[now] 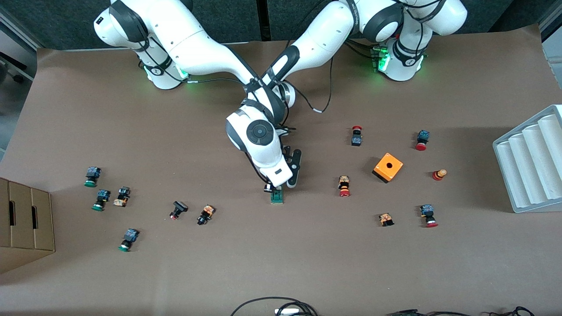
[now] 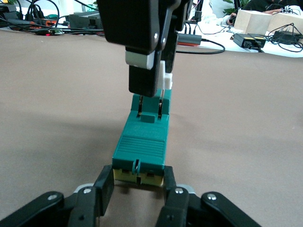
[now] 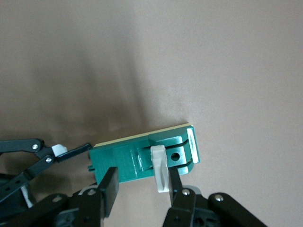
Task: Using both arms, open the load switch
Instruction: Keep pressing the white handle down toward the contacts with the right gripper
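Starts at the right arm's end with a cardboard box (image 1: pixel 26 224) at the table's edge. Passes three green buttons (image 1: pixel 92 176) near that box, with a small orange-and-black part (image 1: pixel 121 196) among them. Goes on to two more small buttons (image 1: pixel 178 210), side by side, a bit closer to the middle.

Comes next to the switch (image 1: pixel 276 196), held up off the brown table (image 1: pixel 281 263), right in the middle, where both arms meet. Shows the right gripper (image 3: pixel 142 175) pointing straight down at it, fingers half open over the white piece (image 3: pixel 160 168) near one end. Shows the left gripper (image 2: pixel 138 178) low by the table at the other end, fingers squeezed tight on both sides of the green body.

Moves on toward the left arm's end to a few red buttons (image 1: pixel 344 185), spread well apart. Finds an orange box (image 1: pixel 387 167) with a round hole on top among them. Ends at a grey tray (image 1: pixel 533 162) with long ridges, at the table's edge.
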Robot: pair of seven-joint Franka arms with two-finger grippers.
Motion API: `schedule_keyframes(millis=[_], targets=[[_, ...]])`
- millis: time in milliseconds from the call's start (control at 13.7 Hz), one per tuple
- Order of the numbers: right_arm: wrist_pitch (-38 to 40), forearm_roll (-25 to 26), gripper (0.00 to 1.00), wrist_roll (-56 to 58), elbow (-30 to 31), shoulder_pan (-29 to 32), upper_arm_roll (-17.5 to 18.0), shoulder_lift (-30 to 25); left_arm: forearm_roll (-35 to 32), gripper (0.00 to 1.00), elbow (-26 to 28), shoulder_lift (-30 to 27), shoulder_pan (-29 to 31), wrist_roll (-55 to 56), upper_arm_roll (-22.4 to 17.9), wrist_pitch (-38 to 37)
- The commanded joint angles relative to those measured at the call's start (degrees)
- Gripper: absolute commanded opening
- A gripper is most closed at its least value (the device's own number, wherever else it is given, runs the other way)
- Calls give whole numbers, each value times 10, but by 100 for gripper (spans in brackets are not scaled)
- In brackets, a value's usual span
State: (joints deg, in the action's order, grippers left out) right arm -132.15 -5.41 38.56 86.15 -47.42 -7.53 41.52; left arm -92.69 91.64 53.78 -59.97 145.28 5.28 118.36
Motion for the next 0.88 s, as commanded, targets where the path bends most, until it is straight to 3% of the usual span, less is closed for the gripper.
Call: schedule_keyframes(millis=[0, 804], targets=[[8, 3, 49, -8, 30, -12, 2, -25, 0, 46, -1, 9, -6, 11, -4, -4], [8, 3, 48, -28, 37, -22, 2, -28, 0, 46, -1, 9, -6, 11, -4, -4]])
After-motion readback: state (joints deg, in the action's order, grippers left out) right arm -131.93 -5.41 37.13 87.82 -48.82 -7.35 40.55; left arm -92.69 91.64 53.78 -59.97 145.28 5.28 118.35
